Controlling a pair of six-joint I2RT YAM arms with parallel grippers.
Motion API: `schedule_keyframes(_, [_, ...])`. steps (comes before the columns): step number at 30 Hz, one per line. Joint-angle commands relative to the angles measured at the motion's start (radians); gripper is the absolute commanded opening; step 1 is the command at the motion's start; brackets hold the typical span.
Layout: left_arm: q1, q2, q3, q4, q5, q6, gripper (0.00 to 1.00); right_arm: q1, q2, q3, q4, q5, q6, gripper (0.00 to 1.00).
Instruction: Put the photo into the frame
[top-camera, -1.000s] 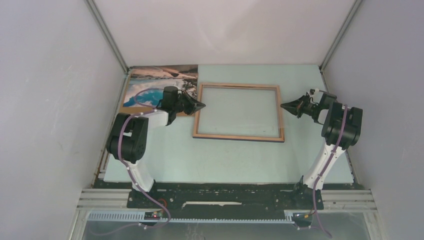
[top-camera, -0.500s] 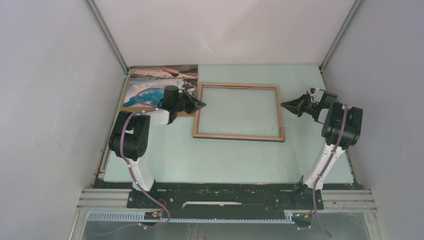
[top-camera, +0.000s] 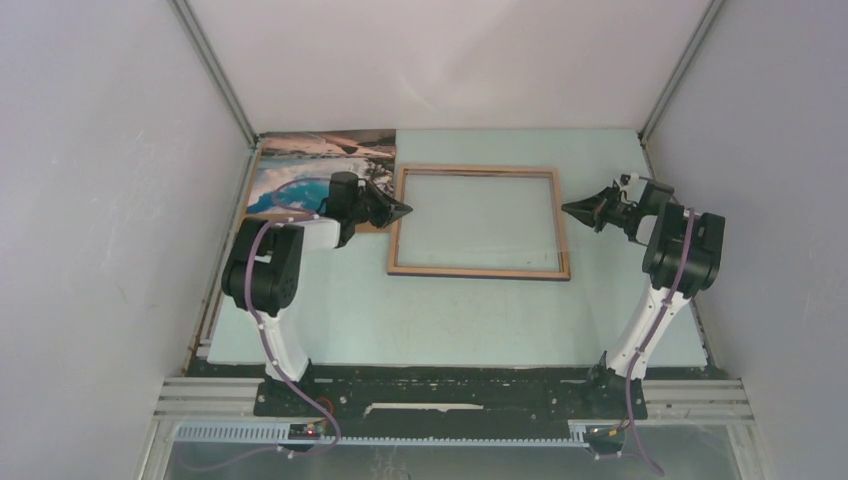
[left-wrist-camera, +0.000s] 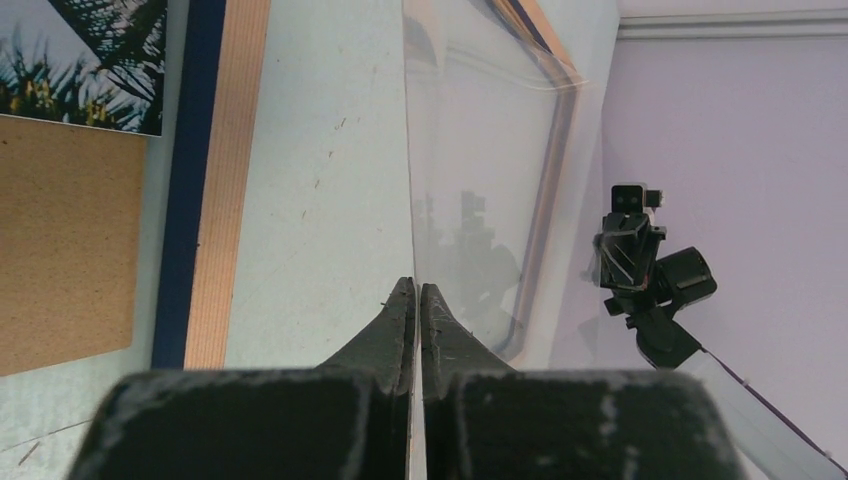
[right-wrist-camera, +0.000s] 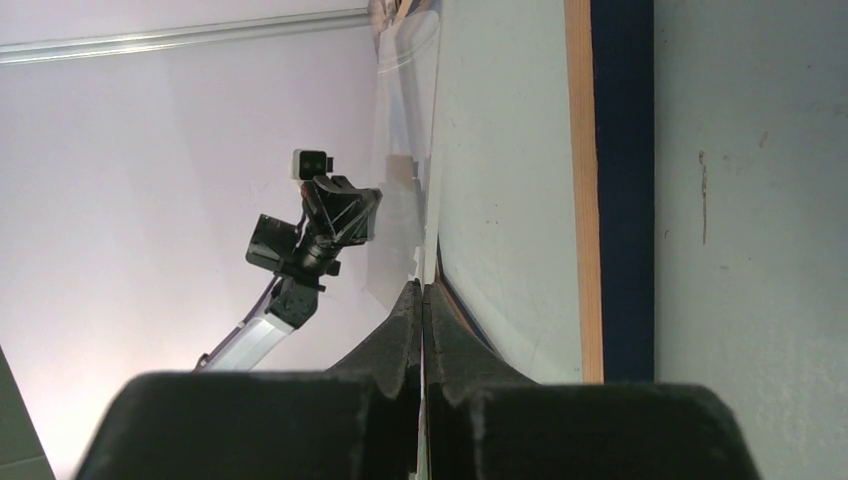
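Note:
The frame (top-camera: 478, 273) lies flat mid-table, wood face up; its navy-and-wood bars show in both wrist views (left-wrist-camera: 225, 150) (right-wrist-camera: 605, 150). A thin clear pane (top-camera: 480, 220) spans it, held a little above the table. My left gripper (top-camera: 405, 211) is shut on the pane's left edge (left-wrist-camera: 416, 290). My right gripper (top-camera: 566, 210) is shut on its right edge (right-wrist-camera: 421, 290). The pane's edge (left-wrist-camera: 408, 150) runs straight away from the left jaws. The photo (top-camera: 320, 165) lies picture side up at the back left, partly hidden by my left wrist.
A plain brown backing board (left-wrist-camera: 60, 250) lies under the photo (left-wrist-camera: 90, 60) next to the frame's left bar. White walls close in the table on three sides. Each wrist view shows the opposite arm (left-wrist-camera: 640, 270) (right-wrist-camera: 315, 225) across the pane.
My left arm's elbow has shifted a little to the right and the frame's near right corner sits slightly higher in view. Both grippers stay shut on the pane.

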Motion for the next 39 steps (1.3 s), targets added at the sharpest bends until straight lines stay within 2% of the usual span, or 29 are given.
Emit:
schedule_keyframes(1, [0.016, 0.009, 0.05, 0.051, -0.012, -0.008, 0.0, 0.011, 0.019, 0.038, 0.0, 0.001, -0.018, 0.0])
schedule_keyframes(39, [0.046, 0.052, 0.048, 0.04, -0.03, -0.01, 0.0, 0.047, 0.046, 0.102, -0.093, 0.034, -0.067, 0.0])
